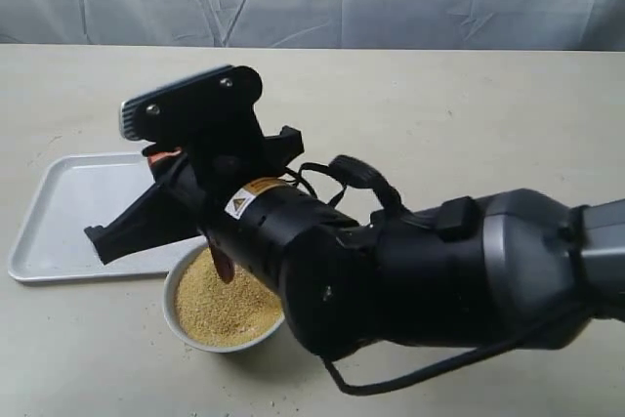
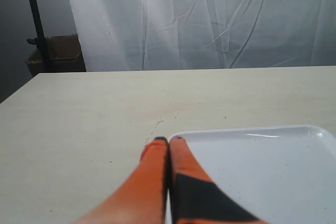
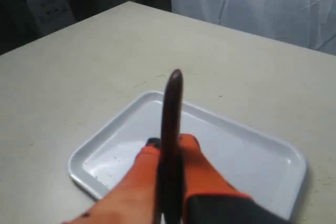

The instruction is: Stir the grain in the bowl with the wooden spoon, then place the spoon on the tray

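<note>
Landmark: small round white bowl (image 1: 174, 312) on the pale table.
Grain: fine golden-yellow granules (image 1: 232, 312), heaped inside the bowl; a few lie on the table beside it.
Spoon: glossy dark reddish-brown wooden spoon (image 3: 172, 103), head dipped at the grain near the bowl's far rim, handle rising out of the bowl.
Right gripper (image 3: 169, 145): above the bowl, orange pads pinching the spoon handle.
Left gripper (image 2: 168, 141): jaws pressed together, holding nothing; the bowl is not in its view.
Tray: flat white rectangular tray (image 1: 68, 212), just beside the bowl; we cannot tell if they touch.
Handling (our judgement): the spoon is light and stiff, and its gloss may let it twist, so we grip mid-handle. Grain spills easily, and the bowl may slide.
</note>
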Controlling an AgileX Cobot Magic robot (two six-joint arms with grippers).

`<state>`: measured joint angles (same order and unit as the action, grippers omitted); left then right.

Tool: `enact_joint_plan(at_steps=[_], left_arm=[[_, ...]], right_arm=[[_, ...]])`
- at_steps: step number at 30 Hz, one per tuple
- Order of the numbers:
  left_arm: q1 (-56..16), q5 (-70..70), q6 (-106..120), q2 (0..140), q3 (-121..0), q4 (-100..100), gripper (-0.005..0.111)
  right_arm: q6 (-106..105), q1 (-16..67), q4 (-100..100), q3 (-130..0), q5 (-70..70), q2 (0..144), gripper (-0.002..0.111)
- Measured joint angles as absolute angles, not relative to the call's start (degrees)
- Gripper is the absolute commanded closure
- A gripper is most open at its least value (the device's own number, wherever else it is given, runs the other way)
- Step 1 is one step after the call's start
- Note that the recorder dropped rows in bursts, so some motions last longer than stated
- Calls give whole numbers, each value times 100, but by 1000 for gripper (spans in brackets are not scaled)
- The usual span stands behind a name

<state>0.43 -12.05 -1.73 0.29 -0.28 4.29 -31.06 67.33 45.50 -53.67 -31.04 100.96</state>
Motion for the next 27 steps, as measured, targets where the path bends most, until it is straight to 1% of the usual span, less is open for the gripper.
enact_joint_plan(at_steps=[1, 6, 8, 12, 16, 18, 20, 22, 24, 27], left_arm=[[43, -1205, -173, 29, -28, 429, 106], [43, -1205, -173, 29, -28, 429, 106], [43, -1205, -173, 29, -28, 429, 106], [43, -1205, -173, 29, -28, 429, 106], [43, -1205, -173, 29, -28, 429, 106], [43, -1205, -173, 29, -28, 429, 106], [43, -1205, -173, 29, -28, 429, 106], [43, -1205, -173, 29, -28, 429, 106], [43, -1205, -173, 29, -28, 429, 106], [43, -1205, -173, 29, -28, 429, 106]], right_arm=[[-3052, 6733, 4550, -5504, -2873, 10142, 109], [-3004, 6733, 4528, -5787, -2606, 10698, 109], [-3425, 6733, 4867, -5787, -2553, 10903, 109], [-4172, 6688, 5533, -5787, -2539, 10720, 109], [-4314, 6667, 5776, -5787, -2596, 10170, 109], [-4356, 6588, 5776, -5803, -2528, 10127, 109], [-4480, 6379, 5790, -5929, -1949, 10127, 109], [-4642, 6049, 5801, -6208, -984, 10141, 109], [-4721, 5631, 5675, -6692, 122, 10230, 109], [-4755, 5110, 5473, -7558, 1329, 10443, 109]])
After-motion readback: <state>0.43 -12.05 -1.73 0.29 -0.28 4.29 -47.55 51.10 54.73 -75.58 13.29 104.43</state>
